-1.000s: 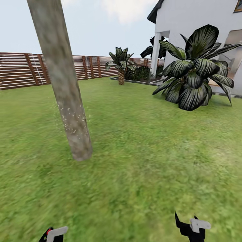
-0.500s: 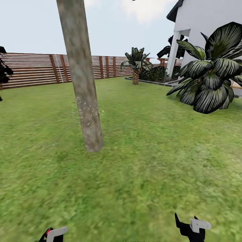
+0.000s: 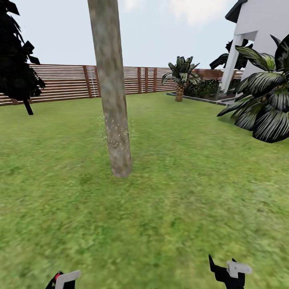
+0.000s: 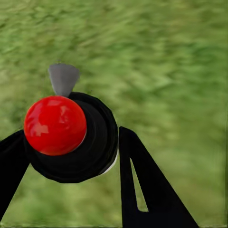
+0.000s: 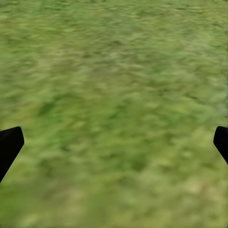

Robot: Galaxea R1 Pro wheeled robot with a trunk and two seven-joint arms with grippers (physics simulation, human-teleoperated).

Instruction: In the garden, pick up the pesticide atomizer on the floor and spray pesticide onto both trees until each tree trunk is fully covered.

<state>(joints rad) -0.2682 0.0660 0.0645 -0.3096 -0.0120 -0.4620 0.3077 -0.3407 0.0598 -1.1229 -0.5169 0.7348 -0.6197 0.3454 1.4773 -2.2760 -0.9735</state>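
In the garden, a thick pale grey-brown tree trunk (image 3: pixel 113 100) rises from the lawn (image 3: pixel 180 192) ahead and slightly left, leaning a little. Pale speckles dot its lower part (image 3: pixel 117 134). My left gripper (image 4: pixel 71 156) is shut on the pesticide atomizer (image 4: pixel 71 142), a black body with a red ball cap (image 4: pixel 55 125) and a grey nozzle (image 4: pixel 63 78). In the head view that gripper (image 3: pixel 56 283) sits at the bottom left with a bit of red showing. My right gripper (image 3: pixel 226 273) hangs at the bottom right, open over bare grass (image 5: pixel 114 118).
A brown slatted fence (image 3: pixel 64 82) runs along the back. A near-black tree (image 3: pixel 18 68) stands far left, a small palm (image 3: pixel 180 76) at the back right, a large dark-leaved plant (image 3: pixel 267 100) and a white house (image 3: pixel 261 28) at the right.
The whole head view has swung left, so trunk, palm and plant sit further right in the picture and the black tree has come in. Both grippers hold as before.
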